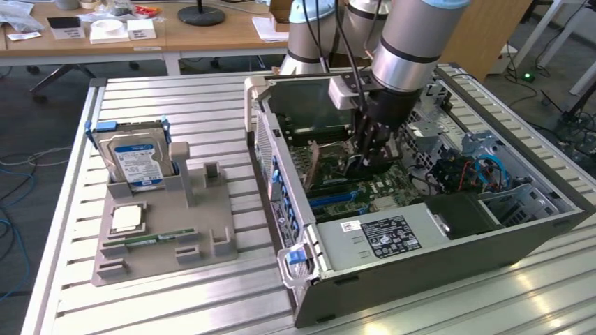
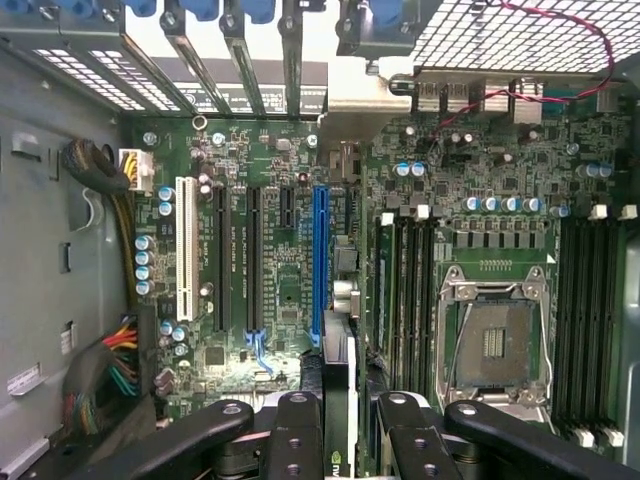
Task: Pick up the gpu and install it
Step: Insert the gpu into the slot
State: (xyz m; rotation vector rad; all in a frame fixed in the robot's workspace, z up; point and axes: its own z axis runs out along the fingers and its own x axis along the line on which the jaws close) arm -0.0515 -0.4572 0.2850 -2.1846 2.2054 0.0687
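The gpu (image 2: 338,355) is seen edge-on in the wrist view, a thin card with a dark face running from between my fingers toward its silver bracket (image 2: 365,100) at the case's rear slots. My gripper (image 2: 345,405) is shut on it, one black finger (image 2: 297,420) on each side. The card hangs just above the green motherboard (image 2: 250,150), right beside the long blue slot (image 2: 319,260); I cannot tell whether it touches the board. In the exterior view my gripper (image 1: 359,160) reaches deep into the open computer case (image 1: 437,258).
White and black expansion slots (image 2: 184,250) lie beside the blue one. Memory slots (image 2: 410,290), an empty processor socket (image 2: 495,345) and cable bundles (image 2: 110,375) surround the card. Outside the case, a grey holder (image 1: 214,209) carries a hard drive (image 1: 138,162), a processor (image 1: 128,218) and a memory stick (image 1: 160,236).
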